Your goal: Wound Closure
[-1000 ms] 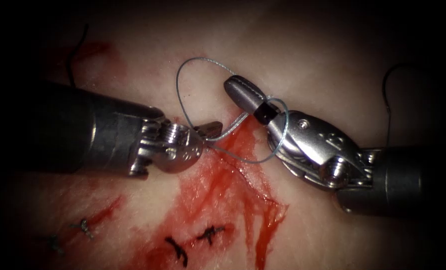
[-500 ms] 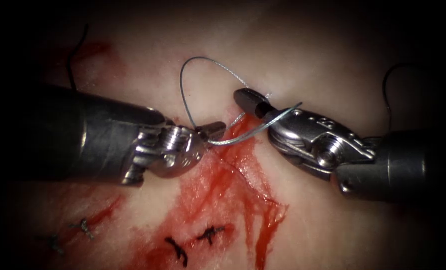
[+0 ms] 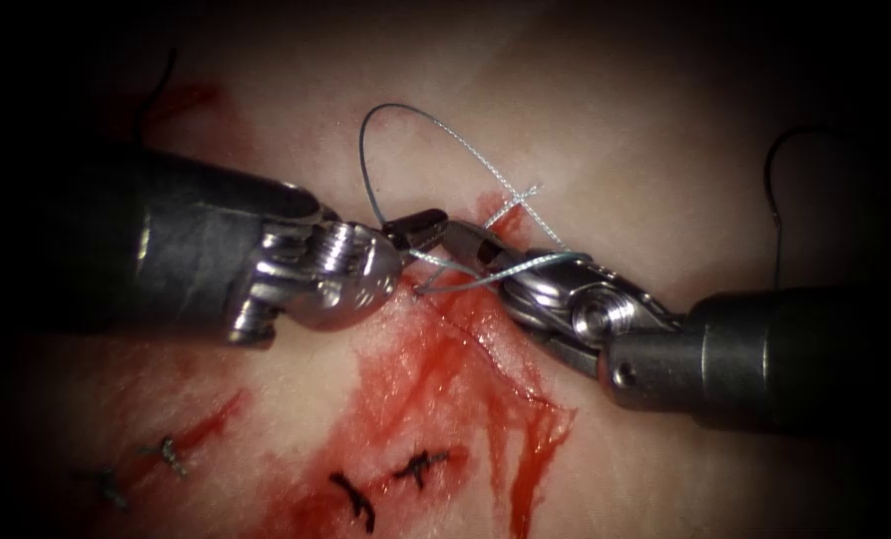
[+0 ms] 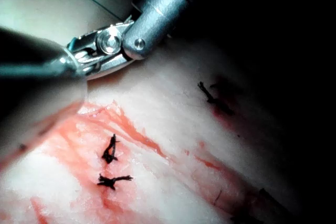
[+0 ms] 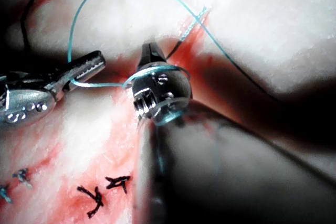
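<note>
Pale-blue thread [image 3: 405,118] in left gripper [image 3: 423,232]

Both arms are dark grey, round shafts ending in bright polished steel wrists. The left hand [image 3: 420,232] sits past a ribbed pulley with a threaded screw head, its fingers short and dark with serrated faces. The right hand [image 3: 465,243] has a round pivot pin and small rivets on its clevis

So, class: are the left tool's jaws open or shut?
Shut: the left tool pinches the thread, its jaws closed on the strand.
</note>
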You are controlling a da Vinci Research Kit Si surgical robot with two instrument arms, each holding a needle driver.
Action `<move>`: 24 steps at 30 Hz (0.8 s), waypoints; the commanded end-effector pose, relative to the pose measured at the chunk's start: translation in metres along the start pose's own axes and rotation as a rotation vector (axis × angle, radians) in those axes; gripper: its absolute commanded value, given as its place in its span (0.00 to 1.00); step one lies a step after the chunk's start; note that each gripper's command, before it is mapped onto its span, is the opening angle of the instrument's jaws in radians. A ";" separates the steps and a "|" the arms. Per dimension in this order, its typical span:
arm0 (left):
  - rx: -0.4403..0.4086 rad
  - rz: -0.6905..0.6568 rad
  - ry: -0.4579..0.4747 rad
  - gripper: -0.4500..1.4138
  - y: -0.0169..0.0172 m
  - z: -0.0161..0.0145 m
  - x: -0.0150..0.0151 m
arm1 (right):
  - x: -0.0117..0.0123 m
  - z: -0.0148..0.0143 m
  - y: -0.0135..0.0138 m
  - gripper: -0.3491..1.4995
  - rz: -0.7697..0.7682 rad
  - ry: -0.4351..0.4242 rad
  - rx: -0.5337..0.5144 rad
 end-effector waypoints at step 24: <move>0.028 0.005 -0.057 0.00 0.0009 0.0020 -0.0004 | -0.0004 0.0010 0.0019 0.37 0.141 -0.044 0.030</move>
